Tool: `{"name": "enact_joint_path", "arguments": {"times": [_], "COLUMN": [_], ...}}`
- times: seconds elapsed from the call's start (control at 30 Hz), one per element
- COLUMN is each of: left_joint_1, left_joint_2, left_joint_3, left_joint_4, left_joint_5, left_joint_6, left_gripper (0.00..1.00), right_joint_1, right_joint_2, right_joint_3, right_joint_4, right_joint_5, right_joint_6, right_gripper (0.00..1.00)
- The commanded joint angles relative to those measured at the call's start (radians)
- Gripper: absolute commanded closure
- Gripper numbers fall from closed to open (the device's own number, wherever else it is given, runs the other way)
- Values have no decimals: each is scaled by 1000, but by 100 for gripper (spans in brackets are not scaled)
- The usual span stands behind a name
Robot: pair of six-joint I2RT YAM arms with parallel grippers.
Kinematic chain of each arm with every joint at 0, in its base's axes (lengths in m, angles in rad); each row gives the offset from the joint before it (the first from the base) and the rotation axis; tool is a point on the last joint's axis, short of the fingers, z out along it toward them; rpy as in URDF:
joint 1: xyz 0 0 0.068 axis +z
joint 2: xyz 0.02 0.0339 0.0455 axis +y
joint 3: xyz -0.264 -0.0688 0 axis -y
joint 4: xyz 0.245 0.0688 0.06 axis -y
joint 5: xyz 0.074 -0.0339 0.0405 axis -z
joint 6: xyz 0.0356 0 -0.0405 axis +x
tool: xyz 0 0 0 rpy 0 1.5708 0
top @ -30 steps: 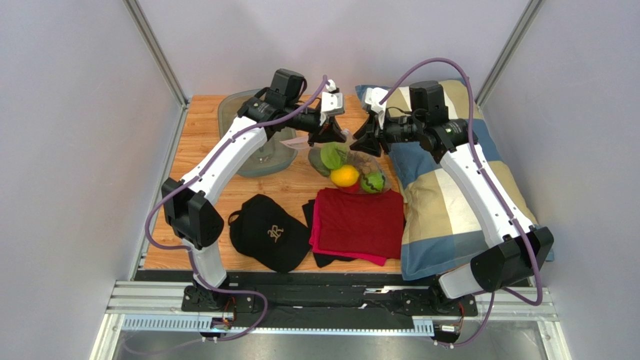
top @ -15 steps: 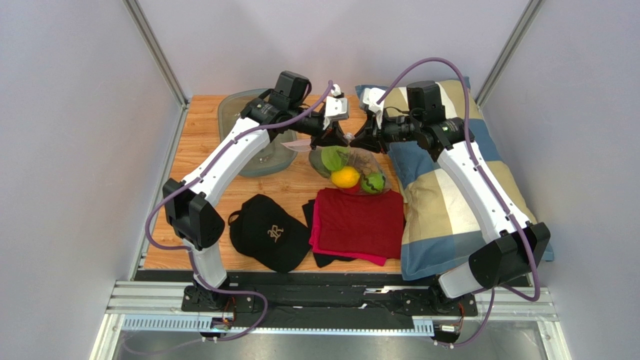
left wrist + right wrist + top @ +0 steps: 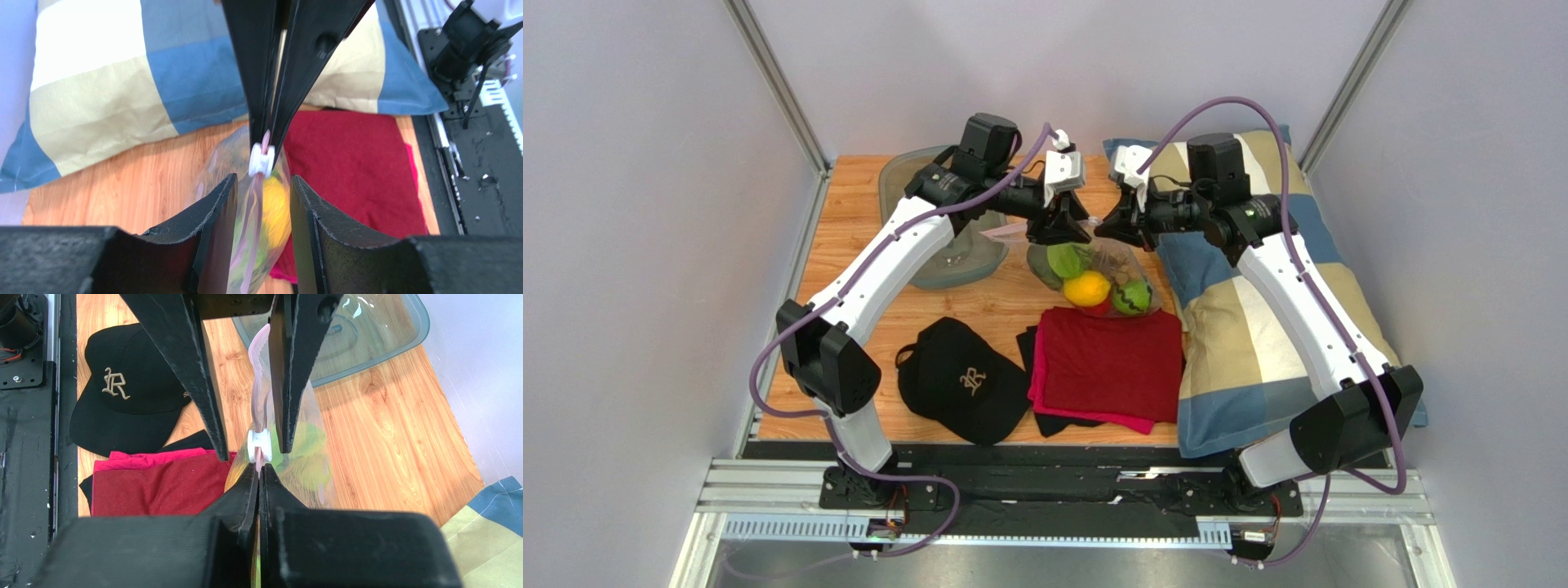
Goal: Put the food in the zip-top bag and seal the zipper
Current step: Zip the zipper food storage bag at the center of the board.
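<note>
Zip-top bag (image 3: 1100, 272), holding the food (image 3: 1086, 288) on the table (image 3: 844, 239), looked light, limp and slippery, best held by its stiffer zipper (image 3: 260, 398), where the right gripper (image 3: 259, 468) pinched tight and the left gripper (image 3: 263, 184) stood apart.

Your left arm (image 3: 891, 251) and right arm (image 3: 1302, 300) match: white shell links between chunky black joint housings, with a purple cable (image 3: 1238, 101) running along each. A small white camera block (image 3: 1064, 168) sits at each wrist. Your left claw (image 3: 1059, 229) and right claw (image 3: 1114, 229) are matte black, with tapering fingers (image 3: 209, 239) of grainy plastic.
</note>
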Motion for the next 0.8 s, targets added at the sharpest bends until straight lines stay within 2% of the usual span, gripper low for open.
{"name": "enact_joint_path", "arguments": {"times": [0.0,0.17,0.33,0.67,0.77], "left_joint_1": [0,-1,-3,0,8], "left_joint_2": [-43,-48,-45,-51,-48], "left_joint_3": [47,46,47,18,3], "left_joint_4": [67,87,102,101,58], "left_joint_5": [72,76,73,64,49], "left_joint_6": [-55,-55,-62,-44,3], "left_gripper": [56,59,67,95,98], "right_joint_1": [6,6,6,4,1], "right_joint_2": [-39,-45,-55,-71,-81], "right_joint_3": [2,-2,-7,-22,-27], "right_joint_4": [49,44,43,58,73], "right_joint_5": [-2,1,0,11,17], "right_joint_6": [-12,-3,-7,-4,8], "right_gripper": [100,100,100,100,100]}}
